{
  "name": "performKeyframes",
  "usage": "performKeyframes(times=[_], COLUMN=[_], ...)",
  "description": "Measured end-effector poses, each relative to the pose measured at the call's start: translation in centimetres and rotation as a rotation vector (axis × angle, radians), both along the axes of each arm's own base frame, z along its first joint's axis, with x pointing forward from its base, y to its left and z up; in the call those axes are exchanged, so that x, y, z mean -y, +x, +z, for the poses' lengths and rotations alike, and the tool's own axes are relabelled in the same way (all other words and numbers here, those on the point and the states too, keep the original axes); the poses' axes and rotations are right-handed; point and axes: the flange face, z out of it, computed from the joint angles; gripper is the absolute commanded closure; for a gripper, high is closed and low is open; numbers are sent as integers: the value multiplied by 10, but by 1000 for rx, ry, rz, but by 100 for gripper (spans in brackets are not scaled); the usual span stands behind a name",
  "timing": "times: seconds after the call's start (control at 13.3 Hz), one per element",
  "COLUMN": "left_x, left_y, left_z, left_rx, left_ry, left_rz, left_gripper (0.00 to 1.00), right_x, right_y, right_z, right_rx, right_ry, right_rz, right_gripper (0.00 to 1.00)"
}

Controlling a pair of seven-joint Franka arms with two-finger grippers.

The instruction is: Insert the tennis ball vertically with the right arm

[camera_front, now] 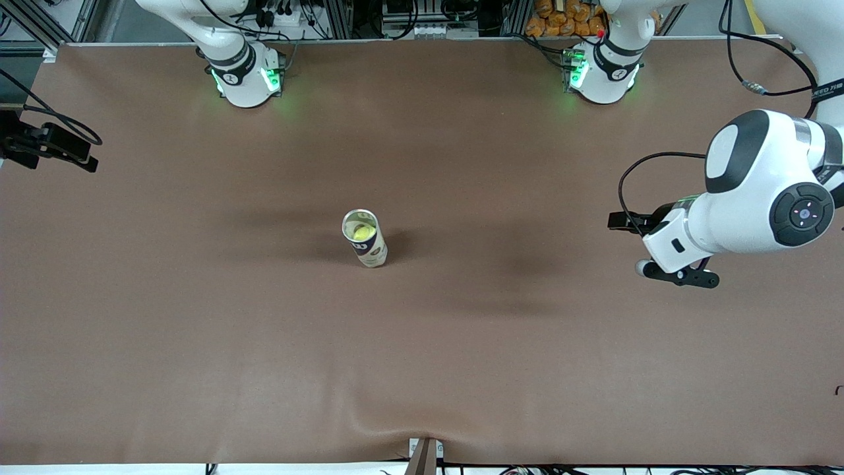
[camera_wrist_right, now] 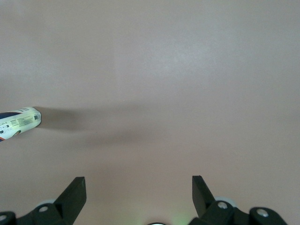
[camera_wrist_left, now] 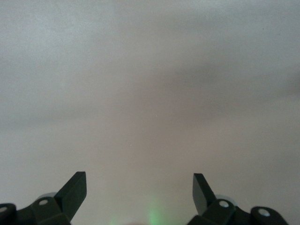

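Observation:
A tall can [camera_front: 370,249] stands upright in the middle of the brown table, open at the top. The yellow-green tennis ball [camera_front: 362,232] lies inside it, below the rim. In the right wrist view the can's printed side [camera_wrist_right: 19,123] shows at the frame's edge, well apart from my right gripper [camera_wrist_right: 139,187]. That gripper is open over bare table with nothing between its fingers, and it shows at the left edge of the front view. My left gripper [camera_wrist_left: 139,187] is open and empty too, and waits above the table [camera_front: 682,276] at the left arm's end.
The brown mat [camera_front: 198,330] covers the whole table. Both arm bases [camera_front: 245,78] [camera_front: 601,74] stand along its edge farthest from the front camera. A black gripper [camera_front: 53,145] sits at the right arm's end. A small bracket [camera_front: 425,455] sticks up at the mat's nearest edge.

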Motion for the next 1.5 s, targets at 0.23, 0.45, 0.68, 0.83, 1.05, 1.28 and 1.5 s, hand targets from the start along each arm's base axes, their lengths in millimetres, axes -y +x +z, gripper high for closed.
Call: performKeyframes(times=[0.23, 0.45, 0.68, 0.83, 1.05, 1.28, 1.5], left_x=[-4, -32, -60, -63, -78, -94, -99], left_y=[5, 15, 16, 10, -12, -42, -78], left_z=[11, 29, 52, 80, 138, 185, 218], left_rx=[24, 67, 114, 163, 241, 265, 279], left_ry=[-2, 8, 55, 88, 121, 129, 130], left_rz=[15, 65, 116, 130, 167, 198, 208], left_gripper=[0, 0, 0, 0, 0, 0, 0], right_x=[0, 1, 1, 1, 1, 1, 2], right_y=[0, 0, 0, 0, 0, 0, 0], right_z=[0, 0, 0, 0, -1, -1, -2], right_rx=[0, -1, -1, -1, -2, -4, -4], right_ry=[0, 0, 0, 0, 0, 0, 0], right_rz=[-1, -1, -1, -2, -2, -2, -3], right_gripper=[0, 0, 0, 0, 0, 0, 0])
